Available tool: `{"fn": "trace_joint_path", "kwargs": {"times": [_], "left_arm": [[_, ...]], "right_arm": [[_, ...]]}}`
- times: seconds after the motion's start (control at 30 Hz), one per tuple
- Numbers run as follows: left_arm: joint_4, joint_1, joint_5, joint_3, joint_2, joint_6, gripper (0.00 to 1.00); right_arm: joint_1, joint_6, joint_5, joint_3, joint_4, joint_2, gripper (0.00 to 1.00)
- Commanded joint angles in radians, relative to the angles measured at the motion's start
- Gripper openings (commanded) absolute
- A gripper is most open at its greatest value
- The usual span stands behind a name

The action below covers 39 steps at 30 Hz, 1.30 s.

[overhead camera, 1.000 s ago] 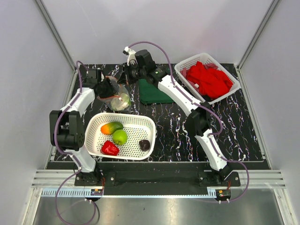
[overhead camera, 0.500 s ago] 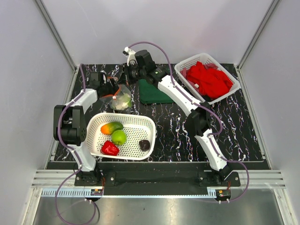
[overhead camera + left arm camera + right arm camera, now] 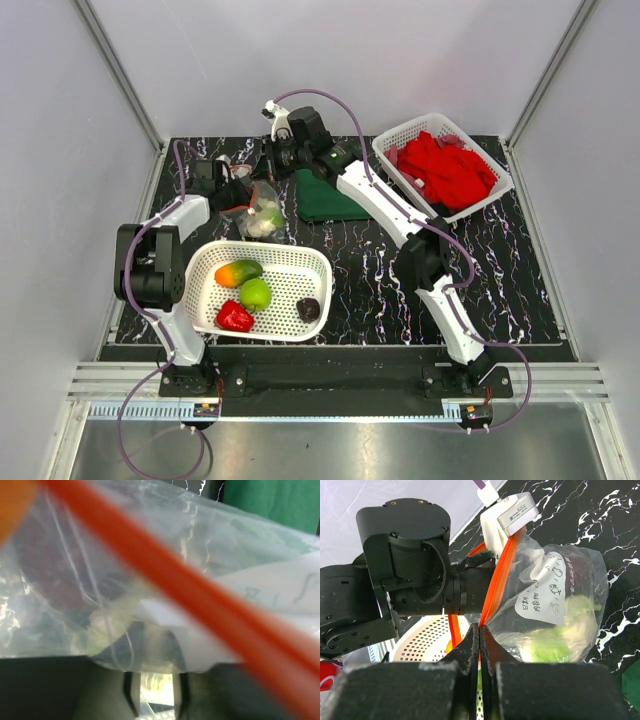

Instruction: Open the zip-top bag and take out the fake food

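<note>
Plastic zip-top bag (image 3: 555,610), right hand (image 3: 479,627) clamped

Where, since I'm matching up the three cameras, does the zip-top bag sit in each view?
Top external: the zip-top bag is upper left of centre, just behind the white basket.
Left wrist: it fills nearly the whole frame, close and blurred.
Right wrist: right of centre, its zip edge pinched in the right gripper.
Shared landmark: the green cloth.
</note>
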Motion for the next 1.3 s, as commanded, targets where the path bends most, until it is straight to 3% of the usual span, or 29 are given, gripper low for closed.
{"fn": "trace_joint_path", "kwargs": {"times": [0.0, 0.07, 0.43, 0.53, 0.63, 0.87, 1.07, 1.17, 1.27], "left_arm": [[-0.017, 0.000, -0.015, -0.046, -0.044, 0.019, 0.10], [-0.016, 0.002, -0.024, -0.038, -0.076, 0.025, 0.00], [0.205, -0.052, -0.329, -0.178, -0.486, 0.125, 0.00], [0.257, -0.082, -0.465, -0.221, -0.508, 0.166, 0.00], [0.203, -0.086, -0.530, -0.192, -0.466, 0.168, 0.00], [0.126, -0.084, -0.572, -0.133, -0.302, 0.171, 0.00], [0.063, -0.086, -0.564, -0.064, -0.274, 0.168, 0.00], [0.061, -0.104, -0.520, -0.066, -0.317, 0.172, 0.00], [0.026, -0.107, -0.379, -0.061, -0.348, 0.139, 0.00]], "right_arm": [[0.002, -0.018, -0.007, -0.017, 0.026, -0.039, 0.00], [0.001, -0.029, -0.001, -0.026, 0.026, -0.045, 0.00], [-0.002, -0.023, 0.046, -0.048, 0.028, -0.070, 0.00], [-0.003, -0.017, 0.059, -0.043, 0.028, -0.080, 0.00], [-0.003, -0.002, 0.057, -0.025, 0.026, -0.086, 0.00], [0.001, 0.052, 0.003, -0.004, 0.026, -0.114, 0.00], [0.007, 0.038, -0.001, -0.014, 0.020, -0.126, 0.00], [0.008, 0.026, 0.017, -0.017, 0.017, -0.123, 0.00], [0.008, 0.017, 0.037, -0.015, 0.011, -0.117, 0.00]]}}
